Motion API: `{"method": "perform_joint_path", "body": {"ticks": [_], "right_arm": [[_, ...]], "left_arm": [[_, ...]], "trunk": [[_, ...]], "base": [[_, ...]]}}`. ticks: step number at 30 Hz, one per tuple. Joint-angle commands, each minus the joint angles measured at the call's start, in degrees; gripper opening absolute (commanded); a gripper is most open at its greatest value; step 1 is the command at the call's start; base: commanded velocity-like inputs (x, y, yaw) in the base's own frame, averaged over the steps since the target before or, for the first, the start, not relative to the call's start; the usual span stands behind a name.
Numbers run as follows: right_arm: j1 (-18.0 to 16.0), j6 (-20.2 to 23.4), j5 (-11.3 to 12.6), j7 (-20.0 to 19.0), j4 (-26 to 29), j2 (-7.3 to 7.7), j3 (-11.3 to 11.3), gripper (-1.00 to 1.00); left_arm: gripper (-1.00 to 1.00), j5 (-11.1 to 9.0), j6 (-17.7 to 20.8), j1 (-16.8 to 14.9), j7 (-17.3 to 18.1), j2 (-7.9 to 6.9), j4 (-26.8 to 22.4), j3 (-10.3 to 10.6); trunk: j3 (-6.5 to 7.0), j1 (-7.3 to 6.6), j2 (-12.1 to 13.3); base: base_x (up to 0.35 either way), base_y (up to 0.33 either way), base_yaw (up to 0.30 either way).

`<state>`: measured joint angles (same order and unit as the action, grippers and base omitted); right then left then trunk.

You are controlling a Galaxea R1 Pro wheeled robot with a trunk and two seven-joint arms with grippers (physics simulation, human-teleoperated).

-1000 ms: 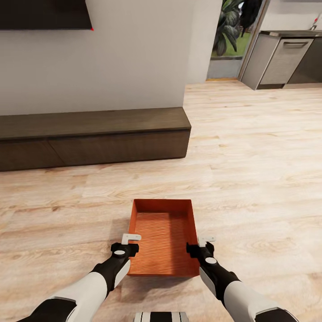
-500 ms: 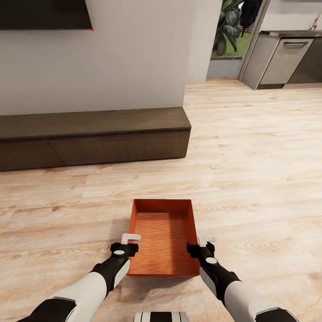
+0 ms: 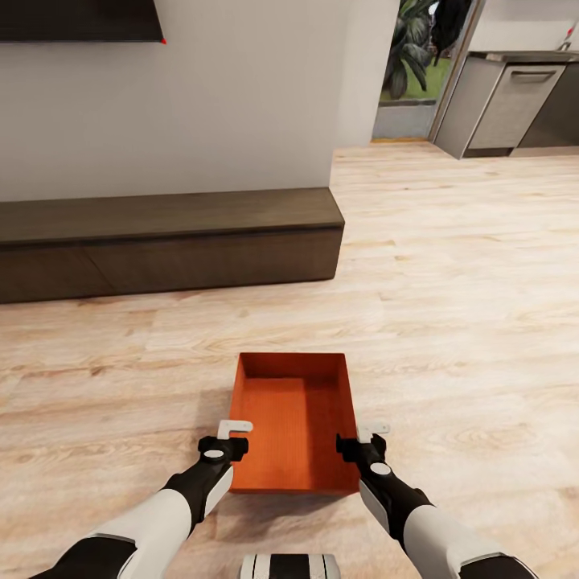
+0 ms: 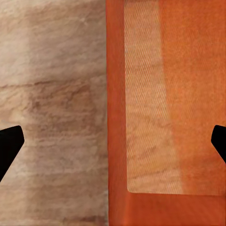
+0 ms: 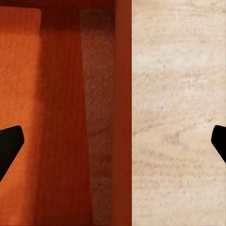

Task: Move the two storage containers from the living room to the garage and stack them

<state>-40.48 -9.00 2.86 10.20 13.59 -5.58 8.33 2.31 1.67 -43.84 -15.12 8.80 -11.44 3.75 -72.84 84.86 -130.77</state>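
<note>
One orange-red storage container (image 3: 293,422) sits open-topped on the pale wood-plank floor (image 3: 450,322) of the living room, just in front of me. My left gripper (image 3: 233,438) is open over the container's left wall. My right gripper (image 3: 360,441) is open over its right wall. In the left wrist view the container (image 4: 165,117) lies below, and its wall runs between the spread fingertips of the left gripper (image 4: 113,146). The right wrist view has the container (image 5: 56,117) under the right gripper (image 5: 113,143) in the same way. The garage is out of view.
A long low dark-brown cabinet (image 3: 169,241) runs along the white wall ahead on the left, under a black TV (image 3: 80,20). Grey kitchen units (image 3: 515,104) and a doorway with plants (image 3: 414,64) stand at the back right. Open plank floor stretches to the right.
The whole head picture has shifted slightly upward, so the camera moved. Both grippers stay open at the container's side walls.
</note>
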Motion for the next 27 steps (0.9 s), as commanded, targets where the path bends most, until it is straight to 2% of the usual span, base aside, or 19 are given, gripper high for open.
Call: {"method": "perform_joint_path", "body": {"ticks": [1, 14, 27], "right_arm": [[0.0, -0.2, 0.3, 0.3, -0.1, 0.03, 0.5, 1.00], [0.0, 0.4, 0.5, 0.3, -0.1, 0.14, 0.5, 1.00], [0.0, 0.6, -0.1, -0.2, -0.1, 0.66, 0.6, 1.00]], "left_arm": [[1.00, 0.2, 0.2, 0.0, -0.3, -0.01, 0.0, 0.4], [1.00, 0.1, 0.1, 0.0, -0.4, -0.01, -0.2, 0.3], [1.00, 0.1, 0.1, 0.0, -0.4, -0.01, -0.3, 0.2]], "trunk": [[-0.22, 0.22, -0.4], [-2.55, 3.07, -5.6], [-2.55, 3.07, -5.6]], "base": [[0.000, 0.000, 0.000], [0.000, 0.000, 0.000], [0.000, 0.000, 0.000]]}}
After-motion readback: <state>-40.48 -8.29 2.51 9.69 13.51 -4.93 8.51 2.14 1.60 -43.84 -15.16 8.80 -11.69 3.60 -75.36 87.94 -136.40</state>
